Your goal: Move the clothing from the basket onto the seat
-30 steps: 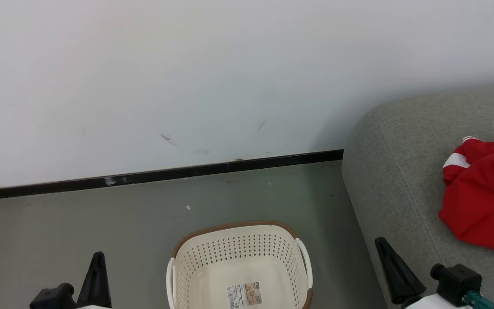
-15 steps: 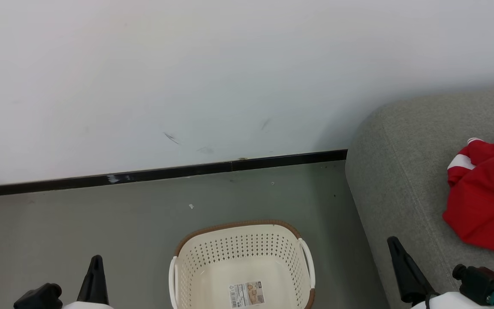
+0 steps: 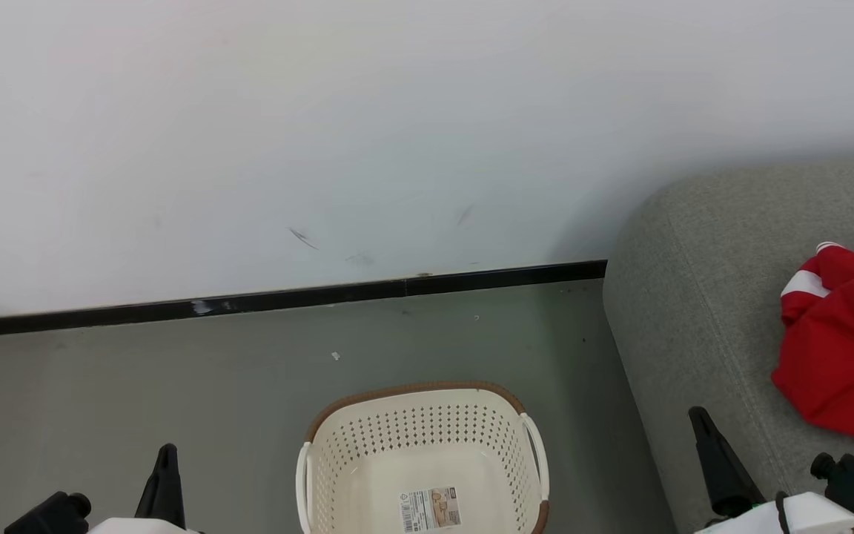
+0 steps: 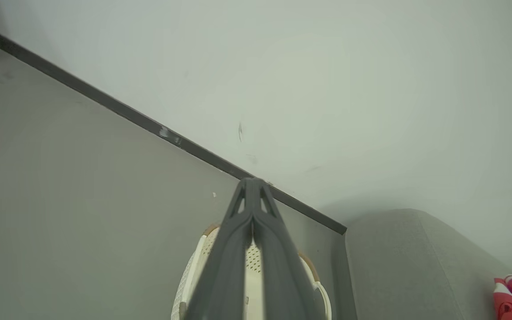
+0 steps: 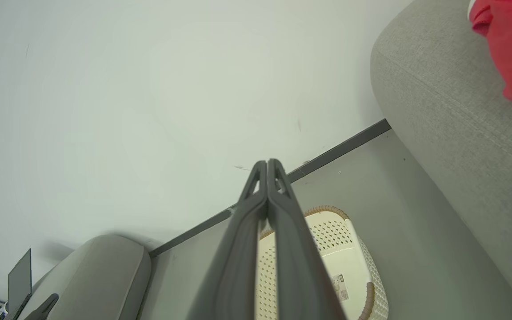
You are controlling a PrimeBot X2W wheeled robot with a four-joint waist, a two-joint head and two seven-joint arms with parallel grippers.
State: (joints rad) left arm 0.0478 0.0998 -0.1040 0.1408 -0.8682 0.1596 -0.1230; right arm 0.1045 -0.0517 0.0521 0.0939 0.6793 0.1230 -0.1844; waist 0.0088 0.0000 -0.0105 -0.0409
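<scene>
The cream perforated basket (image 3: 427,437) stands on the floor at the bottom middle, holding nothing but a paper label on its bottom. The red clothing (image 3: 842,348) with white stripes lies bunched on the grey seat (image 3: 694,297) at the right. My left gripper (image 3: 167,454) is shut at the lower left, left of the basket and apart from it. My right gripper (image 3: 697,417) is shut at the lower right over the seat's front edge, short of the clothing. In the wrist views the left gripper (image 4: 251,182) and the right gripper (image 5: 267,162) have their fingers pressed together, holding nothing, above the basket (image 5: 340,249).
A white wall with a black skirting strip (image 3: 286,300) runs behind the grey floor (image 3: 138,386). In the right wrist view another grey cushion (image 5: 100,271) and a dark laptop (image 5: 18,280) sit far off at the lower left.
The head view has drifted slightly, so the whole scene sits a little further right. Both grippers show lower and further out towards the corners, still shut. Basket and clothing lie as before.
</scene>
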